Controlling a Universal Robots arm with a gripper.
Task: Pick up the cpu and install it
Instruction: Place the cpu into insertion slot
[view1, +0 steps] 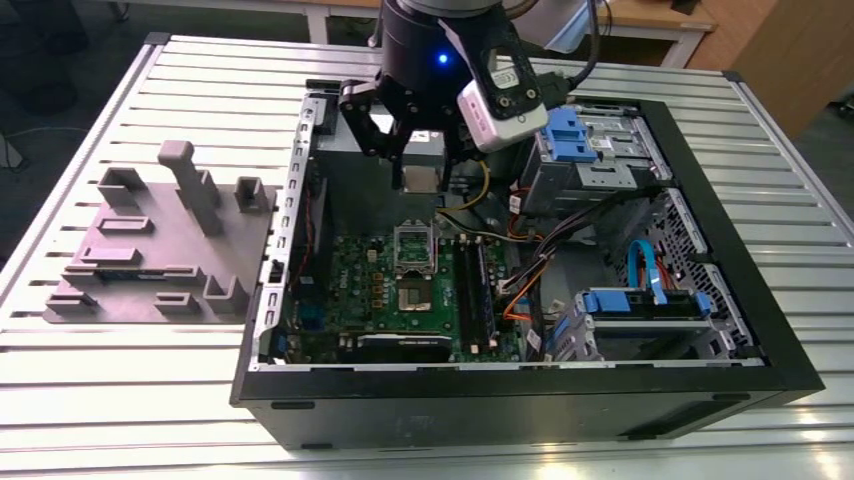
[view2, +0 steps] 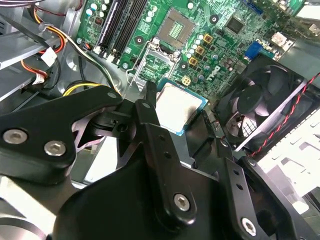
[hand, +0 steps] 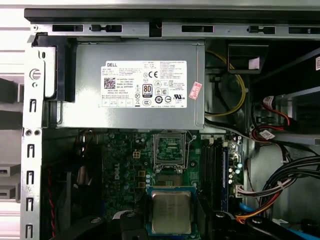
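The cpu (view1: 422, 182) is a small flat square chip with a silver-grey metal top. It hangs above the open computer case, and my gripper (view1: 422, 172) is shut on it, black fingers on two opposite edges. In both wrist views the cpu (view2: 177, 107) (hand: 171, 212) sits between the fingers (view2: 150, 112), level and facing up. Below it lies the green motherboard (view1: 380, 300). The motherboard's socket (view2: 177, 25) (view1: 416, 293) is uncovered, with its metal frame (hand: 170, 148) standing open beside it. The cpu is well above the board, roughly over the frame.
A grey power-supply box (hand: 132, 85) with a white label fills the case end next to the socket frame. Memory slots (view1: 470, 290), coloured cables (view1: 527, 285), blue drive brackets (view1: 627, 300) and a black fan (view2: 262, 102) crowd the case. A grey fixture block (view1: 160, 245) stands on the slatted table at the exterior view's left.
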